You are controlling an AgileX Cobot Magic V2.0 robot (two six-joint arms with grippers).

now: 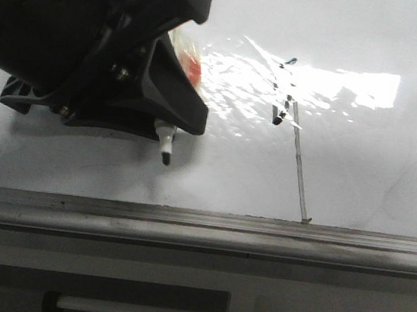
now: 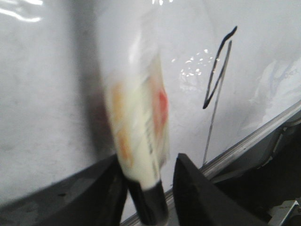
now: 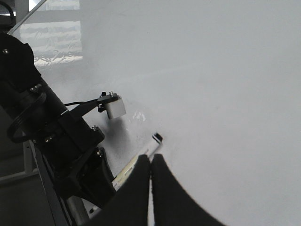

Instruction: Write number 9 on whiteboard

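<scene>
Glossy whiteboard [image 1: 360,159] (glare-streaked) above grey rail [image 1: 200,223].

Strong light glare [image 1: 339,84] across a glossy white surface; grey cabinet front [image 1: 178,282] with a recessed slot below

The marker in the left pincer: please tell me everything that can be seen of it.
The marker has a cream-white barrel with red and orange label patches, a black end between the fingers and a small black tip. The left pincer is shut on it. In the front view the tip is left of the number 9, by the whiteboard; contact cannot be told.
</scene>
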